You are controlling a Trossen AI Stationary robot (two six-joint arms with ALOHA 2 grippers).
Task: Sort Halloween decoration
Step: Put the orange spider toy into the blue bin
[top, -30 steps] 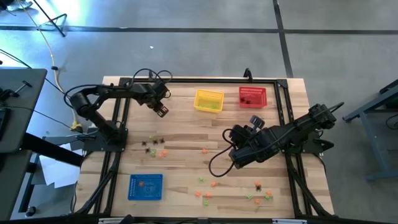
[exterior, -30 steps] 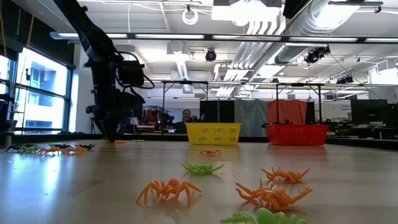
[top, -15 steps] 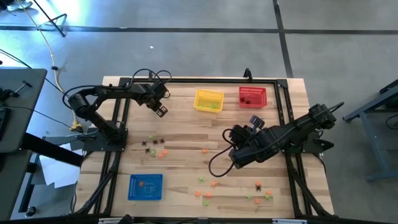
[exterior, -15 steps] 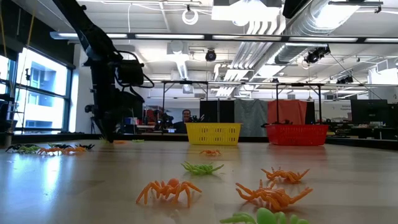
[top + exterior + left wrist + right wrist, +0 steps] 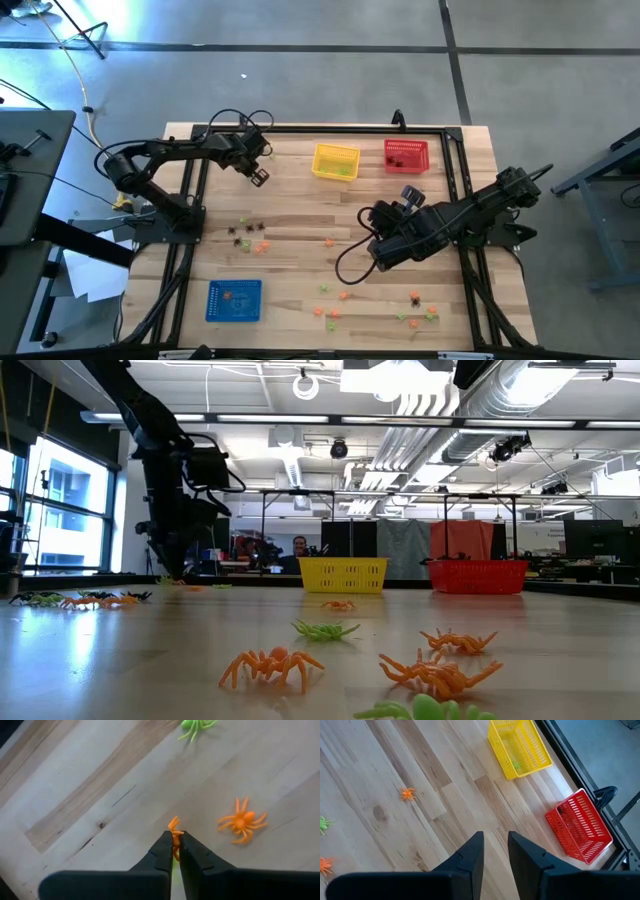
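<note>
The Halloween decoration is tiny plastic spiders, orange, light green and black. One loose cluster [image 5: 246, 232] lies at the table's left and another [image 5: 415, 305] near the front right. My left gripper [image 5: 175, 842] is at the far left of the table [image 5: 258, 177], pointing steeply down, shut on an orange spider [image 5: 174, 827]. Beside it lie another orange spider [image 5: 242, 820] and a green one [image 5: 197, 725]. My right gripper [image 5: 496, 845] hangs open above the table's middle right [image 5: 380, 255] with nothing between its fingers. My left gripper pinches the orange spider between its two fingertips [image 5: 165, 845], coming from above and pointing steeply down. The spider's legs [image 5: 173, 823] stick out past the fingertips, close over the wood. Which part of the body is caught is hidden by the fingers.
A yellow mesh basket [image 5: 335, 162] and a red one [image 5: 406, 155] stand at the far edge. A blue basket [image 5: 234, 300] sits near the front left. A black frame [image 5: 330, 128] runs around the table. Bare wood [image 5: 300, 200] lies between the spider clusters and the far baskets.
My left gripper has shut on the orange spider at the far left of the table, staying over the same spot. My right gripper has kept still.
</note>
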